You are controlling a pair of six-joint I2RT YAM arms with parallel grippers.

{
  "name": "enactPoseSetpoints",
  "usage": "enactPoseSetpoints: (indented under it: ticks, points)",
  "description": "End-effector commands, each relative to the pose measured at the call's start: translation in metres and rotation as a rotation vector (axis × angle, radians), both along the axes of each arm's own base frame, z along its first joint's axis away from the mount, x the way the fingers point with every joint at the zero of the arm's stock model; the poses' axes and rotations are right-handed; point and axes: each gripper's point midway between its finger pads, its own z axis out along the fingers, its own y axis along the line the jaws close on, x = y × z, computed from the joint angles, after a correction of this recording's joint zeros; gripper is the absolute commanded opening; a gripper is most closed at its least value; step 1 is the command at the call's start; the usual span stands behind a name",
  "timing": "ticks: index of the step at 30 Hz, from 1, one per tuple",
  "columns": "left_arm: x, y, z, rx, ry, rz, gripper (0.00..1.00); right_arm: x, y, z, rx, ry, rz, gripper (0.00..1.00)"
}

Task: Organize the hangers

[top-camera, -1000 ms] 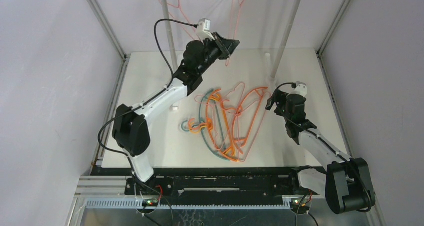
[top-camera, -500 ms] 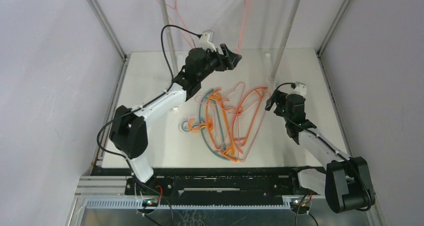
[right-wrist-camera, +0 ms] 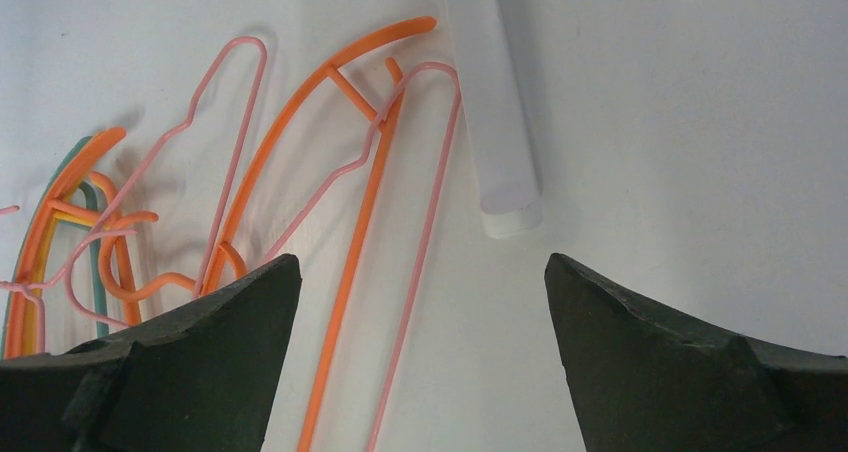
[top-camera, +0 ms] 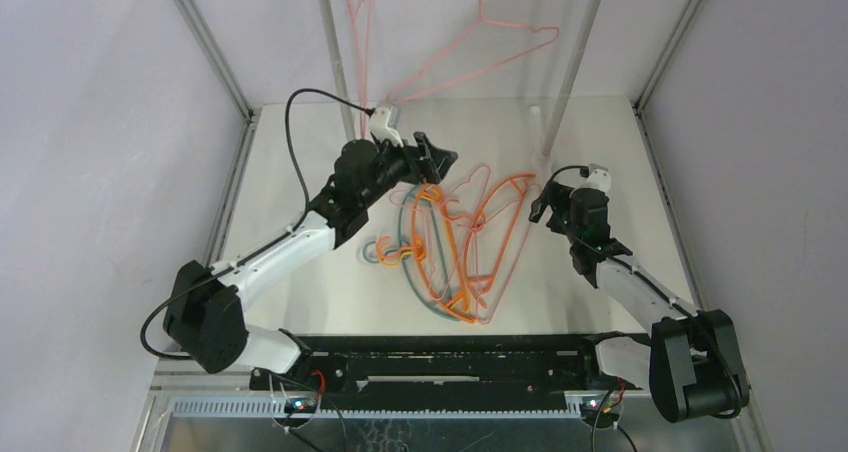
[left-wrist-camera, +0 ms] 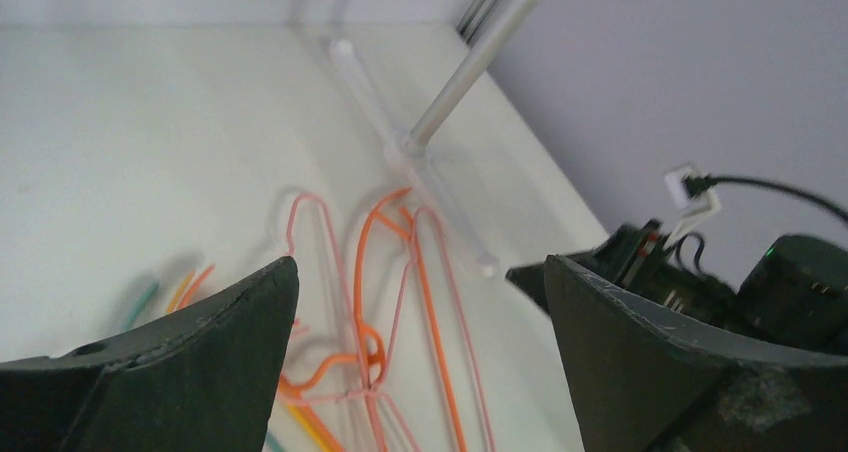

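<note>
While L/R jaws gape, hangers [right-wrist-camera: 348, 262] tangled on tbl [top-camera: 620, 152], 2 on rack [top-camera: 573, 67]

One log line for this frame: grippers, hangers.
left gripper: open, empty | right gripper: open, empty | rack: two pink hangers hung | table: hanger pile tangled, between grippers

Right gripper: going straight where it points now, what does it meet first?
Probably the pink wire hanger flat on the table, orange hanger bar right beside it; the rack foot lies off to one side. Depth unclear.
</note>
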Motion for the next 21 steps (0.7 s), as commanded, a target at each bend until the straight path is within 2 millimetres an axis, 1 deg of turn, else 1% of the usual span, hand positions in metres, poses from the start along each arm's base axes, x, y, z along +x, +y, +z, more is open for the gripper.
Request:
enactPoseSetpoints:
  ticks: [1,3,6,8,11,13,16,21]
  points:
    - [-0.020,0.006,-0.033,0.032,0.046,0.006,0.94,0.017,0.002,0.025,0.026,-0.068,-0.002,1.00]
    - [-0.032,0.004,-0.058,0.063,0.089,0.003,0.92,0.017,0.004,0.025,0.019,-0.065,0.006,1.00]
    - [-0.052,0.006,-0.098,0.090,0.160,0.006,0.88,0.016,0.007,0.026,-0.019,-0.062,0.017,1.00]
    - [-0.063,0.012,-0.121,0.094,0.209,0.016,0.83,0.016,0.009,0.027,-0.036,-0.062,0.018,1.00]
    - [-0.074,0.023,-0.148,0.112,0.261,0.039,0.74,0.016,0.011,0.025,-0.035,-0.058,0.025,1.00]
    - [-0.077,0.032,-0.159,0.124,0.280,0.064,0.69,0.017,0.012,0.023,-0.037,-0.050,0.023,1.00]
    - [-0.077,0.037,-0.168,0.129,0.287,0.092,0.64,0.017,0.012,0.022,-0.038,-0.040,0.021,1.00]
    - [-0.071,0.027,-0.169,0.112,0.290,0.078,0.60,0.016,0.011,0.022,-0.043,-0.039,0.017,1.00]
